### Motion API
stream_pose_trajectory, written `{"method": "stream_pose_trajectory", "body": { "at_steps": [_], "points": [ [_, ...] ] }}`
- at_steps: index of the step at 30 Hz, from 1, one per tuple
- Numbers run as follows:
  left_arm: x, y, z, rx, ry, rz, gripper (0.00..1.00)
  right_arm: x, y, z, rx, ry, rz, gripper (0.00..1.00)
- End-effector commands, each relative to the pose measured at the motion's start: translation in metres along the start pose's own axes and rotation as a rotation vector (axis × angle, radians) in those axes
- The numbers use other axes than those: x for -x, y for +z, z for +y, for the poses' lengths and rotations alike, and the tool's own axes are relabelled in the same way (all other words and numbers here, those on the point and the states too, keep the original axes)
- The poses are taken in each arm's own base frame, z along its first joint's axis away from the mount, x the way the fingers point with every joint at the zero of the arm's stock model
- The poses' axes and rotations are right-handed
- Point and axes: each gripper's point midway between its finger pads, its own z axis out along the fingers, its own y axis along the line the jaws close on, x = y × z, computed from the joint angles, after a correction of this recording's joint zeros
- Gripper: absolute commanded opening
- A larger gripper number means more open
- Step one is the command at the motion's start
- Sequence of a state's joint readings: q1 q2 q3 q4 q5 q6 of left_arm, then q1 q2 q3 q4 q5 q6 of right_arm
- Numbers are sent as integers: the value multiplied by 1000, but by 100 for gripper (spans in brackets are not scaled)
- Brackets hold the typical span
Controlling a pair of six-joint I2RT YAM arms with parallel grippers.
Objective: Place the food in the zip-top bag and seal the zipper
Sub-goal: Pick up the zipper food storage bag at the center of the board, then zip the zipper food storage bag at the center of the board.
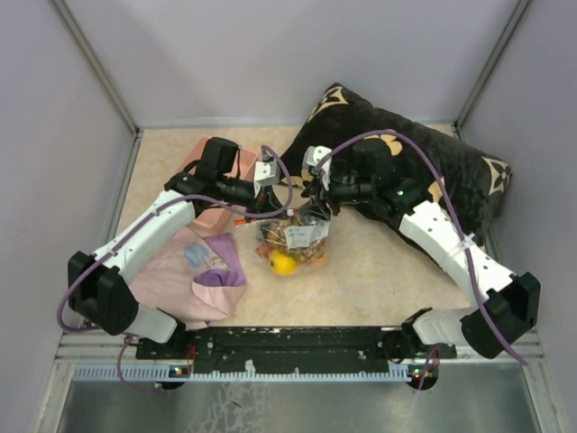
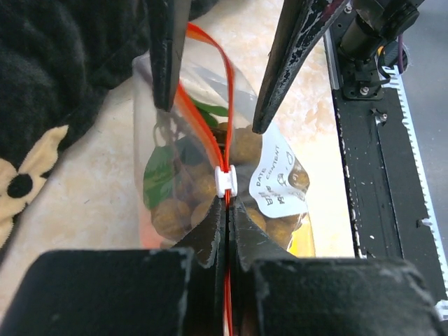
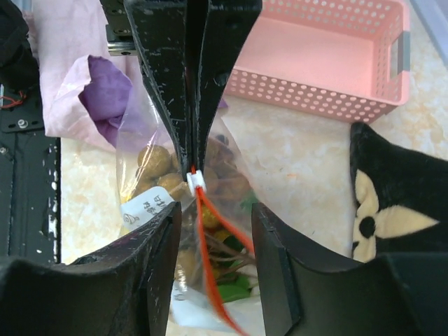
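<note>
beige counter, grey walls. the zip-top bag (image 1: 293, 242) is mid-counter with the food (image 1: 285, 262) inside, probably light, lumpy and slick. left gripper (image 2: 225, 210) is clamped on the zipper (image 2: 227, 112) behind the white slider (image 2: 225, 182). right gripper (image 3: 215, 208) is spread, straddling the unsealed strip. i'd grab the stiffer strip, not the film.

Clear crinkly zip-top bag (image 1: 293, 242) upright, holding olive-brown grapes (image 2: 171, 213) and yellow fruit (image 1: 283, 263); orange-red zipper (image 2: 189, 115) partly open, white slider (image 2: 225, 182) midway.
</note>
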State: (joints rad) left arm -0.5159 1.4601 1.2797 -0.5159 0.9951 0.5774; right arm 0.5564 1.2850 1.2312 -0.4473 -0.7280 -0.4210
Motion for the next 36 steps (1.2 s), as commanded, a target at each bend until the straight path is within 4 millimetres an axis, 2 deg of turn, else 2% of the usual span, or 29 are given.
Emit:
{"method": "stream_pose_trajectory", "body": {
  "at_steps": [1,6,15,24,36],
  "points": [
    [7,-1,-10,-12,32,2,0,25,4,3,58,-171,-86,46],
    [7,1,-10,-5,36,9,0,13,11,12,135,-256,-79,49],
    [8,4,-8,9,35,21,0,2,24,25,185,-193,-38,49],
    [9,5,-10,8,43,18,0,-20,35,13,132,-160,34,39],
    [11,6,-12,-3,50,10,0,-25,43,18,185,-144,26,23]
  ]
}}
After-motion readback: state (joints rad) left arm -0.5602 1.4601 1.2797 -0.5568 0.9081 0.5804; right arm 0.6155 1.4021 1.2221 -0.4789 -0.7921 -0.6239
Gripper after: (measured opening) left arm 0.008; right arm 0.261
